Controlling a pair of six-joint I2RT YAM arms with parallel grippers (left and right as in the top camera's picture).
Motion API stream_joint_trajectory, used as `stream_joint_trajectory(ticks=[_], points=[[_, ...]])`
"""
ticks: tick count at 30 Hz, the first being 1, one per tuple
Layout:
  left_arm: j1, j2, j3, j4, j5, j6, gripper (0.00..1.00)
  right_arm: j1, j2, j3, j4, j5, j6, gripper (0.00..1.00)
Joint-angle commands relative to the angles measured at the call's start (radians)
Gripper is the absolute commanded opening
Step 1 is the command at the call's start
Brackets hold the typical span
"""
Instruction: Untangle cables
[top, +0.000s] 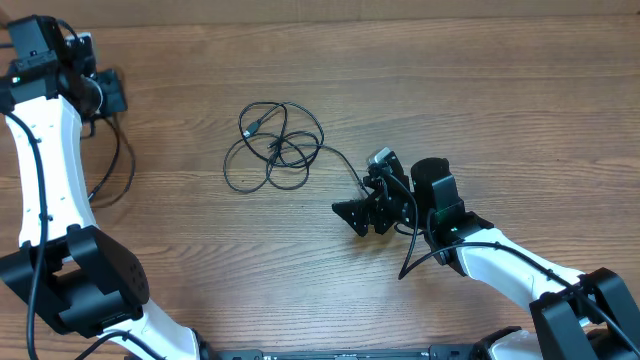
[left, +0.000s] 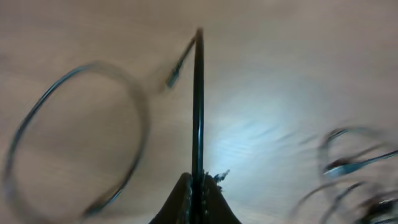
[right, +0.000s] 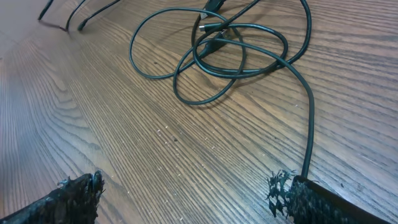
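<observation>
A wooden table (top: 480, 80) with a brown, streaked grain carries the cables (top: 278, 150), thin black cords which lie flat on it in a loose tangle of overlapping loops near the middle, with one strand running out to the right.

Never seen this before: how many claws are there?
2. The left claw, pinching a cable, is at the overhead view's top left; the right claw, open, sits just right of the cable tangle.

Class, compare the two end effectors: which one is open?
The right end effector, jaws spread wide facing the cables; the left end effector has jaws pressed together.
</observation>
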Motion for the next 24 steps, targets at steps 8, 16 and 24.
stream_joint_trajectory(ticks=[8,16,24], points=[[0.019,0.009,0.016,0.165,0.113,-0.414,0.05,0.007,0.003,0.011,0.007,0.000,0.003,0.96],[0.025,0.009,0.016,0.004,-0.302,-0.755,0.05,0.007,0.003,0.011,0.006,0.000,0.003,0.96],[0.025,0.009,0.016,-0.343,-0.593,-1.553,0.05,0.007,0.003,0.011,0.006,0.000,0.004,0.96]])
